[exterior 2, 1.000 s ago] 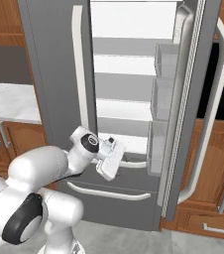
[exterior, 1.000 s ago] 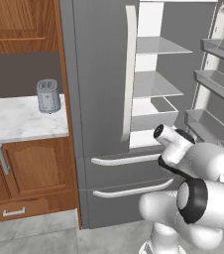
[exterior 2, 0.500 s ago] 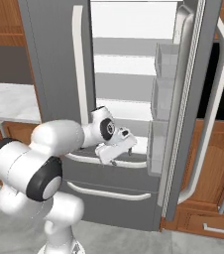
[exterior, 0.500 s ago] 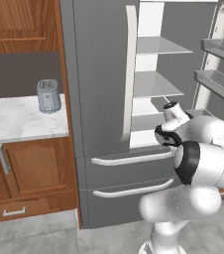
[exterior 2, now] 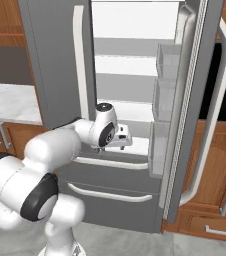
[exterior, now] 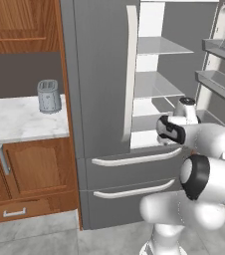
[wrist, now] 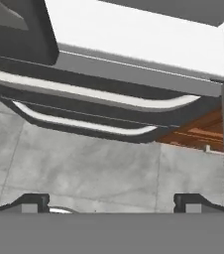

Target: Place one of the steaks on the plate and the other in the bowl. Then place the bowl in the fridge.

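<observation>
The fridge (exterior 2: 135,100) stands with its right door open, shelves bare as far as can be seen. The gripper (wrist: 111,201), jaws spread wide and empty, hangs at the lowest shelf. Likely next: pull the arm clear, shut the door

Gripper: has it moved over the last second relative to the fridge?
Yes. In the right base view the gripper has risen from beside the upper drawer handle to the fridge lower shelf edge, fingers open.
</observation>
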